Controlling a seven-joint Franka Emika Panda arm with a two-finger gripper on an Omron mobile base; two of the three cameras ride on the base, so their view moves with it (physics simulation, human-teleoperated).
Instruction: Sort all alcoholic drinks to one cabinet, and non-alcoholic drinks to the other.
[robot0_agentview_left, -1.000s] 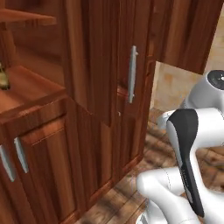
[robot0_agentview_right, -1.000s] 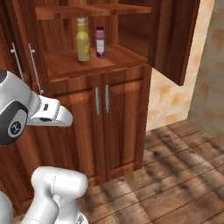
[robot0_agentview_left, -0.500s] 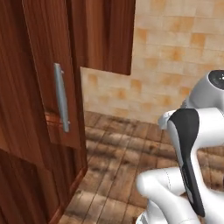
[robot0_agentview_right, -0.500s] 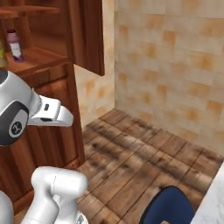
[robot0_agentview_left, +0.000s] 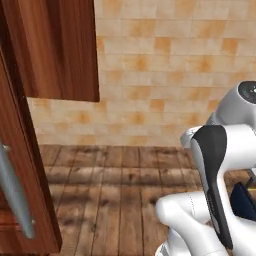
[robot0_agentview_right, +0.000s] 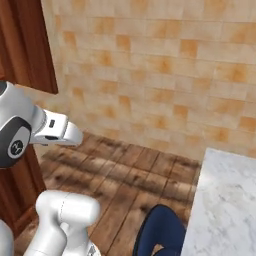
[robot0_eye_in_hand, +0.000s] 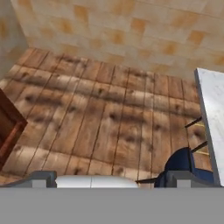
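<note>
While no bottle is in sight in any of the three views, the robot appears to be in a travel step of the sorting job, its base facing a tiled wall (robot0_agentview_left: 165, 65) and plank floor (robot0_eye_in_hand: 109, 113) rather than the shelves. The reddish-brown cabinet (robot0_agentview_left: 22, 150) sits at the left edge of the left base view, with an open door (robot0_agentview_left: 60, 50) above and a silver bar handle (robot0_agentview_left: 15, 195) low down; the right base view catches just a strip of the same wood. The gripper (robot0_eye_in_hand: 111, 178) stands wide and holds nothing, its two fingertips (robot0_eye_in_hand: 40, 177) rising at the bottom of the hand view over bare floor. A marble-topped bench (robot0_agentview_right: 225, 200) lies to the right, with a dark blue chair (robot0_agentview_right: 160, 232) just beside it. As for the drinks, alcoholic or not, their place cannot be told from here. The next move probably calls for bringing the base round until the drinks are in front of the arm, then lining the open gripper up with one bottle.
</note>
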